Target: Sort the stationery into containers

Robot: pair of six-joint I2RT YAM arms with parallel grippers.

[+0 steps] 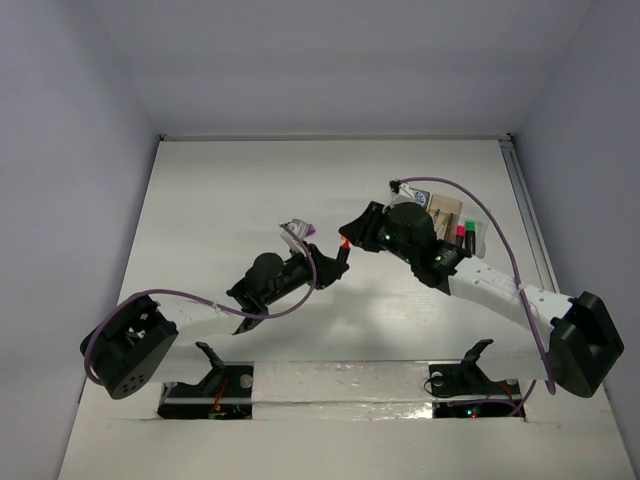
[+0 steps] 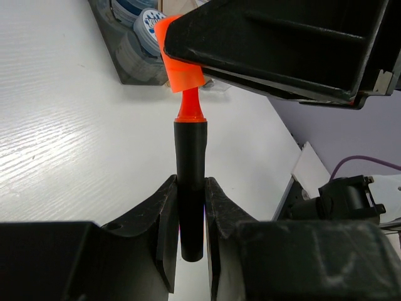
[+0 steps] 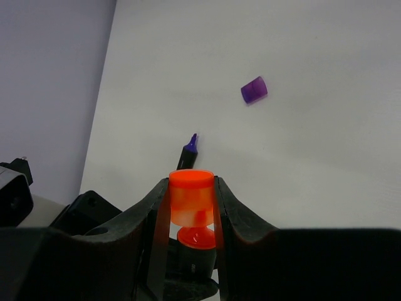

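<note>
Left gripper (image 2: 190, 188) clamped on the barrel of a short black-bodied highlighter marker (image 2: 190, 163), orange tip pointing away from the wrist, held clear of the white table (image 2: 56, 144). Right gripper (image 3: 191, 188) clamped from both sides on a translucent orange cap (image 3: 191, 197). The cap sits at the marker's tip, orange collar showing below its mouth, not pushed home. The two grippers meet mid-table in the top view. Loose purple cap (image 3: 254, 89) lies on the table, apart from an uncapped black marker with purple tip (image 3: 187, 152). Dark grey squarish holder (image 2: 128, 69) beyond, round blue-and-white patterned pieces (image 2: 148, 28) inside. Clear plastic rectangular box with tan insert (image 1: 447, 212) far right, behind the right arm. Pink-capped marker (image 1: 461, 232) and green-capped marker (image 1: 471, 241) at its near edge, in or beside unclear.
</note>
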